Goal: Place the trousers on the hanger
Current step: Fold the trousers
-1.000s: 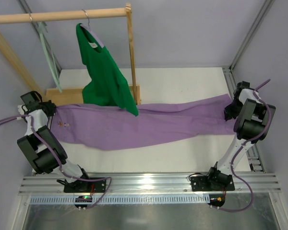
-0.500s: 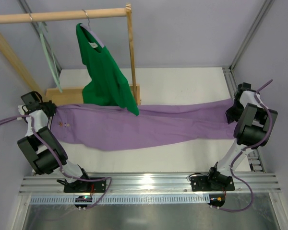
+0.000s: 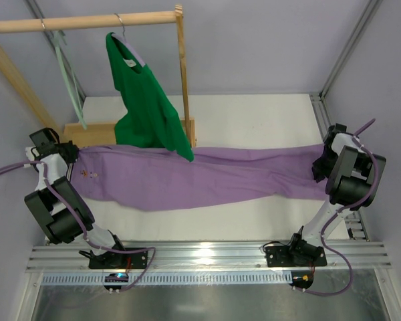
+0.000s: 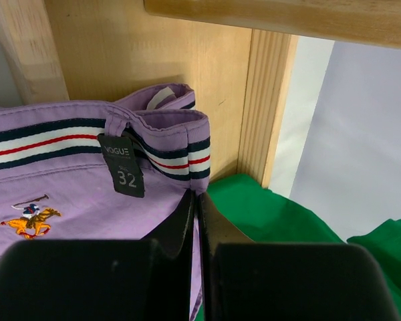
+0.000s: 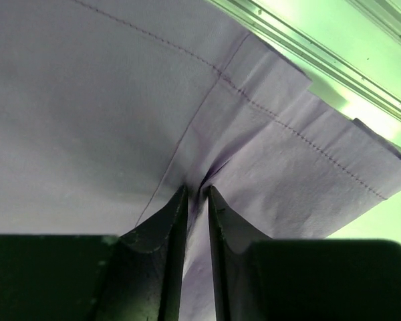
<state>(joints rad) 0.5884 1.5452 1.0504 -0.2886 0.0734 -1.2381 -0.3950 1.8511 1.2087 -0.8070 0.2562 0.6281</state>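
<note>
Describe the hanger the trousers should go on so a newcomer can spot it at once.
Find the wooden rail across the top left of the overhead view. Near its left end hangs a thin pale mint-green hanger, a rounded loop slanting downward. The metal-hooked hanger to its right carries a bright green top; this one carries nothing.

The setting is a robotics lab test cell. A white tabletop (image 3: 254, 114) is boxed in by plain pale grey panel walls (image 3: 254, 47) set between bare aluminium frame posts (image 3: 349, 47). Along the table's near edge runs a slotted aluminium rail (image 3: 207, 253). Bolted to it are a black-and-white left robot arm (image 3: 57, 214) and a matching right arm (image 3: 351, 177), both trailing loose purple cables (image 3: 3, 169). An unfinished wooden clothes rack (image 3: 80, 22) stands at the far left corner.
</note>
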